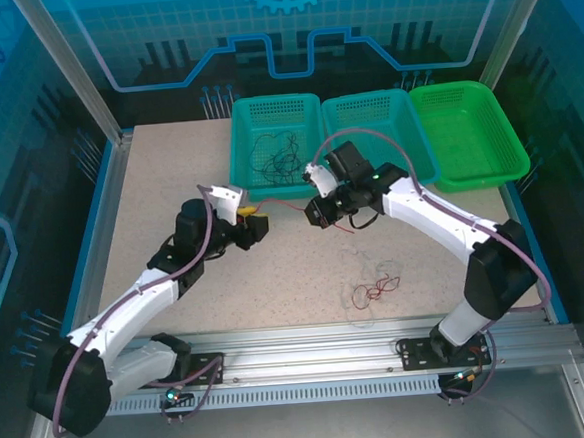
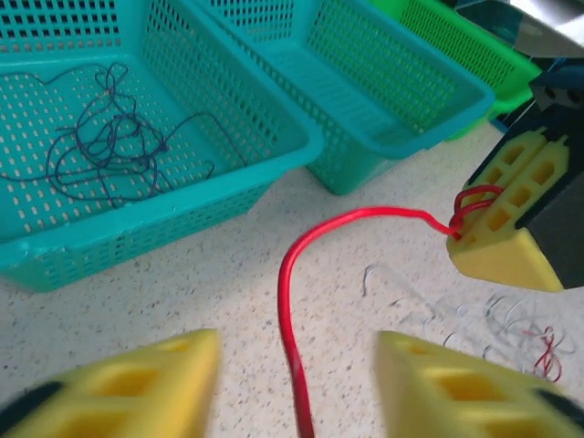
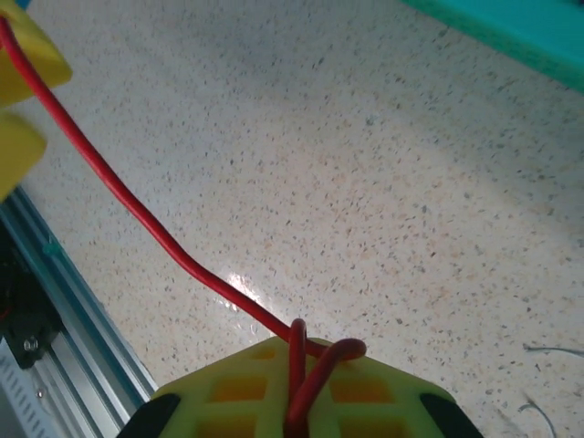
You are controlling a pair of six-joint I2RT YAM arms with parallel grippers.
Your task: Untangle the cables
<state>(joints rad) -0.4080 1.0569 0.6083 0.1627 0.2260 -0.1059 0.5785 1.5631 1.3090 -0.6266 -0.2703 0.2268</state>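
Red wire [image 2: 285, 274] spans the gap between my claws, just in front of the teal basket [image 1: 239, 143]. The right claw [image 3: 297, 370] is clenched on its looped end. The left claw [image 2: 298, 360] is released, and the wire runs between its fingers. I'd close the left one first, then pull apart slowly, staying clear of the loose tangle [image 1: 372, 289] on the table [image 1: 168, 167].

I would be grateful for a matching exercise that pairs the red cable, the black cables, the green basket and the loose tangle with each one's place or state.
Things:
1 red cable
2 black cables
3 green basket
4 loose tangle

Places or states:
A on the table
B empty
C clamped in the right gripper
D in the left teal basket

Pairs: 1-C, 2-D, 3-B, 4-A
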